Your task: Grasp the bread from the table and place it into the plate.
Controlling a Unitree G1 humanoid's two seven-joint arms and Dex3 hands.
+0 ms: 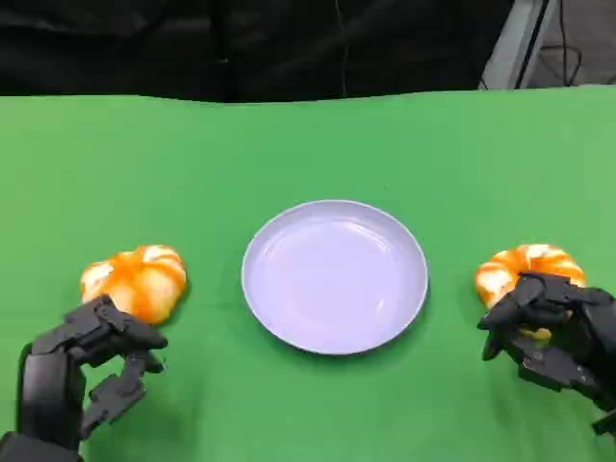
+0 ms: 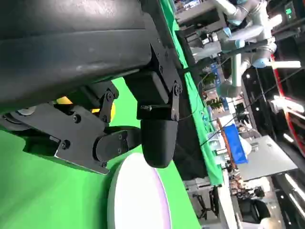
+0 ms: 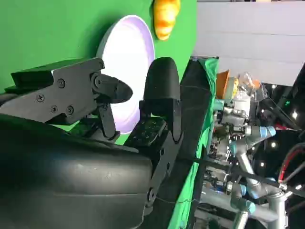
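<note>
The green surface [image 1: 318, 144] spreads wide, and behind its far edge hangs a dark black curtain [image 1: 241, 43]. In the left wrist view, beyond the surface and far from the hand, stands a grey robot arm with blue joints [image 2: 248, 28]. In the right wrist view a similar arm [image 3: 248, 191] stands near a cluttered bench [image 3: 233, 95].

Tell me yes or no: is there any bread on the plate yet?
No, the plate holds nothing in the head view; one bread lies on the green table left of it and the other bread right of it.
</note>
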